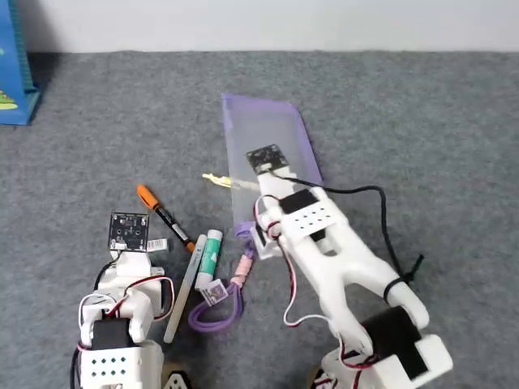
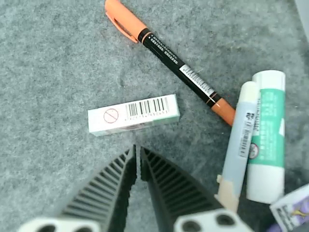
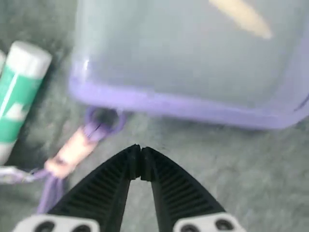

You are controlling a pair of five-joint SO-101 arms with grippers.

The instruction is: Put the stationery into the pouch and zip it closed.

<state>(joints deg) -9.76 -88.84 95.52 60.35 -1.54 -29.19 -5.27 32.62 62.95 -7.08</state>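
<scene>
High view: flat, translucent purple pouch (image 1: 261, 126)

Landmark: a blue box (image 1: 12, 73) with a patch of green on its face, standing at the far corner of the surface.
Surface: a grey, felt-like mat (image 1: 454, 121) with a fuzzy nap, spreading out from the blue box.
Wall: a plain white strip (image 1: 284, 24) starting just beside the blue box and running along the mat's far edge.
Shadow: a dark patch touching the blue box, at the wall's foot.
Light: soft and even.
</scene>
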